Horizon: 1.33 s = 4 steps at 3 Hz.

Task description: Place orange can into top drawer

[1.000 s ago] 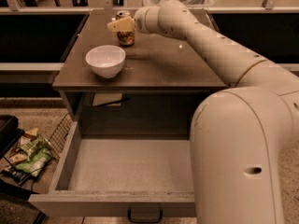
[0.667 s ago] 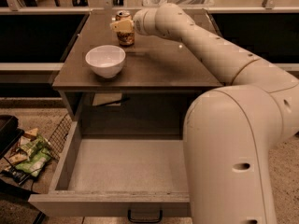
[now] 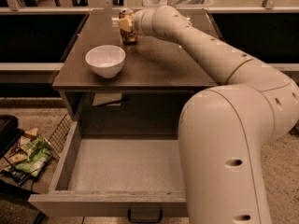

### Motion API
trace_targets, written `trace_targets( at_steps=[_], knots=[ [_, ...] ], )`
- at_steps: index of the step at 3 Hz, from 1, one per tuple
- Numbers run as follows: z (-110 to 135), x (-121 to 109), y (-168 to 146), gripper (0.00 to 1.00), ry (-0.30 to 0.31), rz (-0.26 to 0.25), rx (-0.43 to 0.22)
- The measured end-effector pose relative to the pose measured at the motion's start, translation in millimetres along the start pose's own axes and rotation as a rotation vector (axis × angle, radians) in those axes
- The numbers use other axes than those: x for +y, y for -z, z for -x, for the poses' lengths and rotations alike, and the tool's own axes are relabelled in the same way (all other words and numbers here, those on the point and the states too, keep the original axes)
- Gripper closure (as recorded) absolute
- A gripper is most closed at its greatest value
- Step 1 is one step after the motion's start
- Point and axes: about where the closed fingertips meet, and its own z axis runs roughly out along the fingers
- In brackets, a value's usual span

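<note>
**Can on the far bench, drawer open below**

Your orange can (image 3: 129, 35) stands upright at the far middle of the bench (image 3: 159, 66), just beyond and right of the white bowl (image 3: 105, 59). The gripper (image 3: 125, 24) is up against the can's right side, reaching in from the right so that the arm (image 3: 205, 50) passes clear of the bowl. You cannot tell from here whether the gripper has closed on the can or only rests against it. The top drawer (image 3: 117, 167) is pulled out toward you with its floor bare, so the can should have a straight path down and near once it is held.

Compared with a second ago, the bowl has not moved. The can sits a touch higher and further right in the view. The arm's near bulk has swung left and now covers more of the drawer's right side.
</note>
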Motion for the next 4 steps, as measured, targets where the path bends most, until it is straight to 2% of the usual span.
trace_targets(
  at_steps=[1,2,3,4],
  knots=[
    [10,-6,7,0.88,0.027,-0.01,-0.024],
    [40,-18,39,1.0,0.092,-0.003,-0.061],
    [63,-26,94,1.0,0.14,0.014,-0.067],
    [74,-31,166,1.0,0.159,0.024,-0.008]
  ],
)
